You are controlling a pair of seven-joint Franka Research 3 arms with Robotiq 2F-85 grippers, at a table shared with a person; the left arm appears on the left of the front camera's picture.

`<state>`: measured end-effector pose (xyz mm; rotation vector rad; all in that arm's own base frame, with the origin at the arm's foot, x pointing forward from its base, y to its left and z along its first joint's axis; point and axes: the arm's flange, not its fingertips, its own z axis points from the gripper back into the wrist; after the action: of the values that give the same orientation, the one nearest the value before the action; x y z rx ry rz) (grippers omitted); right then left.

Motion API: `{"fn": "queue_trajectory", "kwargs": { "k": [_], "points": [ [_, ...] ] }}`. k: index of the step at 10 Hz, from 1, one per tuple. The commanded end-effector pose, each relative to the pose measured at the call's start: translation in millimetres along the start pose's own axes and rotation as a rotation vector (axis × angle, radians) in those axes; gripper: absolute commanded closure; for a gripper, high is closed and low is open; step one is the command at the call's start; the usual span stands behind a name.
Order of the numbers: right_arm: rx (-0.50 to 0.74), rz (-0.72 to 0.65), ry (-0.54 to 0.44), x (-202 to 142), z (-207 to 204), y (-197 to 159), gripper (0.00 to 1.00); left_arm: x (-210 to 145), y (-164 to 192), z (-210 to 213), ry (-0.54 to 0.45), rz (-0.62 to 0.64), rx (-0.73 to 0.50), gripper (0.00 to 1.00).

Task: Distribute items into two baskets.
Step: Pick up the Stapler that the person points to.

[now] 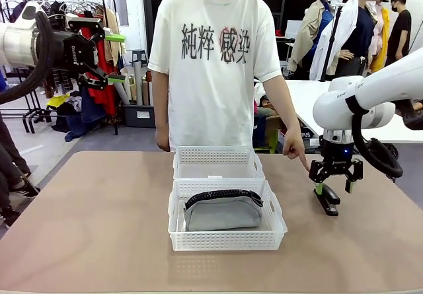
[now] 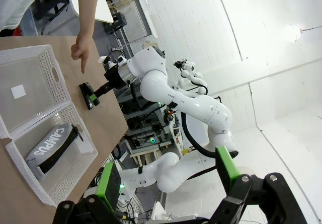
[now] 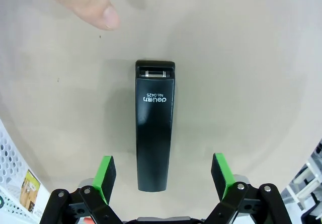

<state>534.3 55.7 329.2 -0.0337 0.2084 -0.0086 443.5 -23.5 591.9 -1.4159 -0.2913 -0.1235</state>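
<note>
Right fingers (image 3: 104, 177) flank stapler (image 3: 155, 138) printed "deli No.0425".

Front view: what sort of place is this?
Probably a robotics lab doubling as clothing storage: a white robot arm reaches over the brown table, a metal rack hung with clothes stands behind, and a white worktable beyond.
</note>
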Motion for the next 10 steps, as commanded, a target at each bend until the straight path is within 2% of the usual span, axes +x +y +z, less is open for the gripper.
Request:
{"fn": "queue_trajectory", "kwargs": {
  "k": [1,5,6,10],
  "points": [
    [0.023,-0.025,0.029,6.4,1.6,-1.6,0.09,-1.3,-1.8,1.9,0.002,0.000,-0.017,0.00],
    [0.028,-0.041,0.046,8.7,-4.0,-1.9,0.88,-1.3,-1.8,1.9,0.002,0.000,-0.017,0.00],
    [0.027,-0.042,0.048,9.1,-3.3,-1.6,1.00,-1.3,-1.8,1.9,0.002,0.000,-0.017,0.00],
    [0.026,-0.046,0.055,10.4,-3.2,-1.1,1.00,-1.3,-1.8,1.9,0.002,0.000,-0.017,0.00]
  ]
}}
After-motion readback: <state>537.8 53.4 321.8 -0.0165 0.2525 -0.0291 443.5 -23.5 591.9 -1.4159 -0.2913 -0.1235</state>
